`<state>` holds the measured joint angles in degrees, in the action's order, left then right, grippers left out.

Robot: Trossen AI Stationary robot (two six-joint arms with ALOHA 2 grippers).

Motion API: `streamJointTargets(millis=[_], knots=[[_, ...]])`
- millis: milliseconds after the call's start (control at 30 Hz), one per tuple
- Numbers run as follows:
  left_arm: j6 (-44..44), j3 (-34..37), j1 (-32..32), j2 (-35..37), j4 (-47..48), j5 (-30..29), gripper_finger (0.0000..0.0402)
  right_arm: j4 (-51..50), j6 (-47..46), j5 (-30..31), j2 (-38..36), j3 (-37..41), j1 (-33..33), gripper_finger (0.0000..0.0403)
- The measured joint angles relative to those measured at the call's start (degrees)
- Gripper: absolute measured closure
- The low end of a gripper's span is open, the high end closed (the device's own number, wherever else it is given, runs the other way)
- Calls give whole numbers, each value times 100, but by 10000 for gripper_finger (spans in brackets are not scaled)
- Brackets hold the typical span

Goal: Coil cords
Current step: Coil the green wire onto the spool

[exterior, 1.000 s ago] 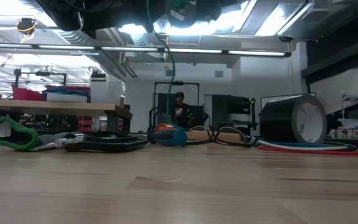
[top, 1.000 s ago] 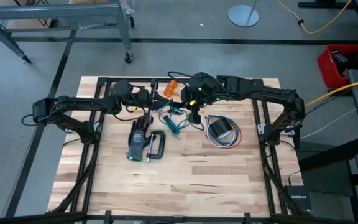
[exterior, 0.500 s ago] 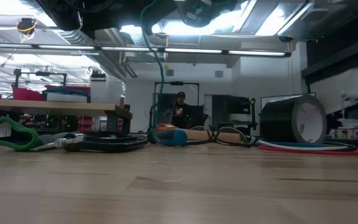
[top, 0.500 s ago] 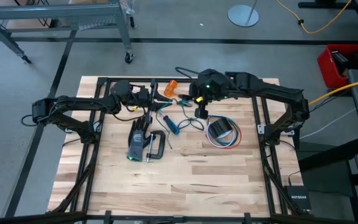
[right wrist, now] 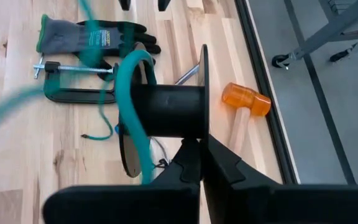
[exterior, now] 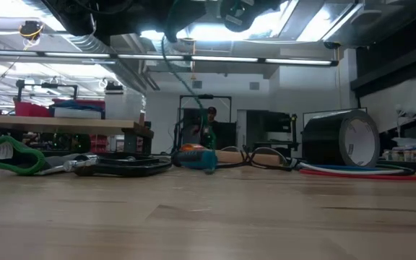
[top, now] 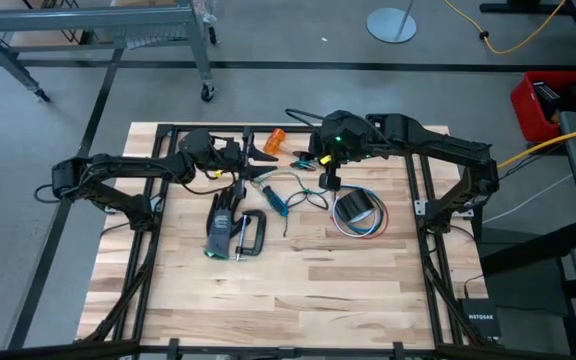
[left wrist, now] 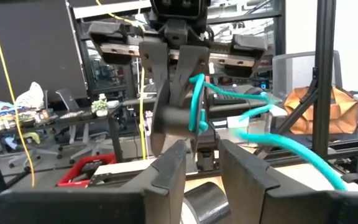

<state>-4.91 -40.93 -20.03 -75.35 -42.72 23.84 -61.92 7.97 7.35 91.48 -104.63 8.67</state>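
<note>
The right gripper [top: 330, 170] is clamping a black spool [right wrist: 166, 112] above the table [top: 348, 290], its fingers closed on the flange. The teal-green cord [right wrist: 128, 93] is wrapping around the spool. The left gripper [top: 253, 165], fingers slightly parted and empty, is hovering nearby.

Teal cord [right wrist: 131, 93] (slack) wraps spool [right wrist: 166, 111].

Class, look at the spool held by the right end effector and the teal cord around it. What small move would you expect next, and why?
Probably another turn of the black spool to wind on more teal cord. The right end effector grips the spool's flange, only a loop or so sits on the core, and most of the cord trails loose down to the table. The left end effector waits nearby.
</note>
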Motion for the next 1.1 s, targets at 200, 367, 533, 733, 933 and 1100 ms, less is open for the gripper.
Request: streamJointTargets(millis=[200, 367, 533, 733, 933, 1100], knots=[[-6, 0, 2, 0, 27, -3, 309, 6, 0, 83, 2, 1, 0, 401], [-61, 0, 2, 0, 196, -3, 298, -14, 0, 256, 2, 0, 0, 401], [157, 0, 63, 0, 414, -4, 303, -112, 1, 702, 6, -71, 0, 401], [-487, 4, 241, -103, 800, -5, 308, 381, -30, 455, -7, -71, 87, 401], [-1334, 7, 509, -294, 776, -620, 300, 756, -238, -76, -7, -73, 190, 402], [-1977, 7, 691, -406, 721, -1994, 291, 1048, -384, -521, -7, -73, 199, 402]])
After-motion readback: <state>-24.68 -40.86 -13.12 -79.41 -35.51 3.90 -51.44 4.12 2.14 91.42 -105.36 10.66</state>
